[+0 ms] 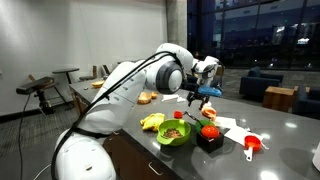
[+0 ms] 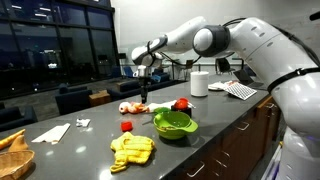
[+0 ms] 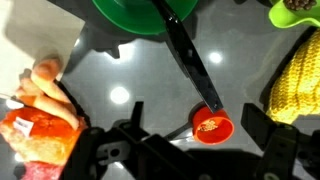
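Wrist view, left to right: a doll in orange clothes lay at the left edge of the grey worktop (image 3: 120, 70). A green bowl (image 3: 130, 15) sat at the top. A small red cup (image 3: 213, 127) lay below the bowl, a dark handle (image 3: 192, 60) slanting down toward it. A yellow knitted cloth (image 3: 295, 85) filled the right edge. The gripper (image 3: 195, 145) hung over the worktop with its jaws spread wide and holding nothing. The small red cup lay on the worktop between them, untouched as far as could be seen. In an exterior view the gripper (image 2: 143, 93) hovered left of the green bowl (image 2: 173, 123). The small red cup (image 2: 127, 126) lay just below it, and the cloth (image 2: 133, 150) lay nearer the camera.
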Available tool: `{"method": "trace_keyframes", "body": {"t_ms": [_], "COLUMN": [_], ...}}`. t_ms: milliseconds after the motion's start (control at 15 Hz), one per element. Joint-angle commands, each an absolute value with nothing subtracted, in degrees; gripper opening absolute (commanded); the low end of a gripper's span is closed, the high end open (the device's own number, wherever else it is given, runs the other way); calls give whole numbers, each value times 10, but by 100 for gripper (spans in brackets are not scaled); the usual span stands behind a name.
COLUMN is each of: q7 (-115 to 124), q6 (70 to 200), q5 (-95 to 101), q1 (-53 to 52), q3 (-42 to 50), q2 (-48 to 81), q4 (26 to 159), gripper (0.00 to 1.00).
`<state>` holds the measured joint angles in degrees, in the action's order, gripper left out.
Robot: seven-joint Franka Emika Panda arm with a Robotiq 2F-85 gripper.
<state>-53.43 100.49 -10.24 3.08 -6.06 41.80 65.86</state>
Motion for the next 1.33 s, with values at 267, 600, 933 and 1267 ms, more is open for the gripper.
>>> {"method": "trace_keyframes", "body": {"t_ms": [267, 600, 933, 1267], "q7": [-487, -452, -430, -433], "q6": [1082, 1145, 1159, 1136], "q5": [-125, -122, -91, -67], "q1": [49, 46, 37, 22], "q3": [-71, -70, -67, -73], "q2": [429, 463, 527, 609], "q4": [673, 640, 554, 423], "gripper": [100, 100, 100, 100]}}
